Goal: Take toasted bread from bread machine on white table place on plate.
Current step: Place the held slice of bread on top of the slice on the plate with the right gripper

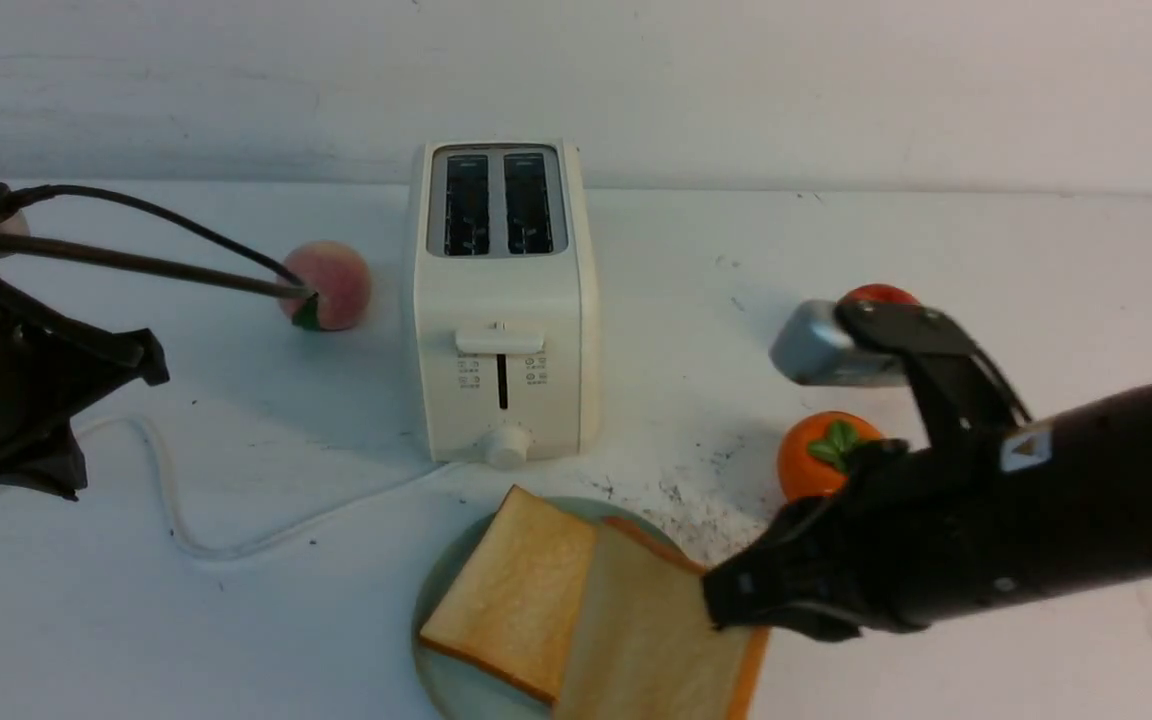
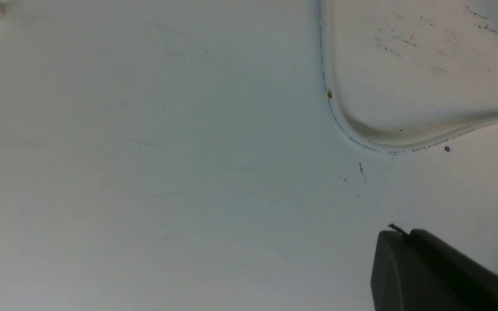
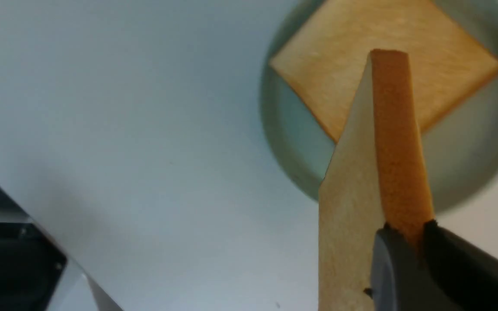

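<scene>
Placement: right gripper (image 1: 726,600), clamped on second toast (image 1: 641,635), should lower and release it on top of first toast; left gripper (image 2: 398,242) closed.

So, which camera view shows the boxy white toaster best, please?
The front view: the boxy white toaster appears whole, both slots empty. The right wrist view catches none of it; the left wrist view shows just its white cord.

- Soft, even light is covering the tabletop (image 1: 836,250).
- A faint bluish shadow is lying left of the bread machine (image 1: 503,330).
- In the right wrist view, the near toasted bread (image 3: 352,207) and the plate (image 3: 469,172) rim are blurring.
- The left wrist view is looking soft.
</scene>
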### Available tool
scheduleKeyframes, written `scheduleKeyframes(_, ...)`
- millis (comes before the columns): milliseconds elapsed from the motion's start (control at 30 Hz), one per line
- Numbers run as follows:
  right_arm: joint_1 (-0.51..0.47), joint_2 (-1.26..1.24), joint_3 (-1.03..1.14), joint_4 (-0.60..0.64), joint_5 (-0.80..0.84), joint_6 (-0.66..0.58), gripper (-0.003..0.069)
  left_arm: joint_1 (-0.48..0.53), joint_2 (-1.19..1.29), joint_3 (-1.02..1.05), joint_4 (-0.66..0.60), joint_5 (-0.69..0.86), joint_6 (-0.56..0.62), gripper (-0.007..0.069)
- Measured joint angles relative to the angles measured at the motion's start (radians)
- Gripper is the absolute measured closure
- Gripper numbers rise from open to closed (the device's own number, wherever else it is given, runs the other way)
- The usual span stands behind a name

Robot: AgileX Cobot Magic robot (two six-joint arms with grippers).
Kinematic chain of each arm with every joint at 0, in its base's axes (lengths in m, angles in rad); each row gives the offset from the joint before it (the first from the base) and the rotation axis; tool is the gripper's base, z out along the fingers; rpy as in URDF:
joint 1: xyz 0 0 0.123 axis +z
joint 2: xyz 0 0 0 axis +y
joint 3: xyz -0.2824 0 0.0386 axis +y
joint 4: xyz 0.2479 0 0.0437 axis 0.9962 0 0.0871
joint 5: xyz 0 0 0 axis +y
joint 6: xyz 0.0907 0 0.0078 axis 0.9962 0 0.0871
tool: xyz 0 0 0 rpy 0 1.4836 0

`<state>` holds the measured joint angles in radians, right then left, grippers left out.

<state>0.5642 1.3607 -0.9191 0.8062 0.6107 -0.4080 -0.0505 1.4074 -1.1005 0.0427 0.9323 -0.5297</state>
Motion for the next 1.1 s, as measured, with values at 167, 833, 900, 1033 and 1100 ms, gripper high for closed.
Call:
scheduleKeyframes(167, 0.0, 0.16, -0.071, 0.344, -0.045, -0.365, 0.0593, 0.001, 0.0, 0.0, 0.001, 0.0, 0.0, 0.0636)
scheduleKeyframes(833, -0.104, 0.317, -0.164, 0.445, 0.064, -0.54, 0.0593, 0.001, 0.0, 0.0, -0.007, 0.0, 0.019, 0.0627)
scheduleKeyframes(900, -0.107, 0.338, -0.165, 0.445, 0.068, -0.536, 0.0593, 0.001, 0.0, 0.0, -0.007, 0.0, 0.019, 0.0626)
scheduleKeyframes(1033, -0.11, 0.385, -0.165, 0.446, 0.069, -0.533, 0.0593, 0.001, 0.0, 0.0, -0.007, 0.0, 0.019, 0.0623)
scheduleKeyframes(1100, -0.11, 0.406, -0.165, 0.446, 0.067, -0.533, 0.0593, 0.001, 0.0, 0.0, -0.007, -0.001, 0.019, 0.0622)
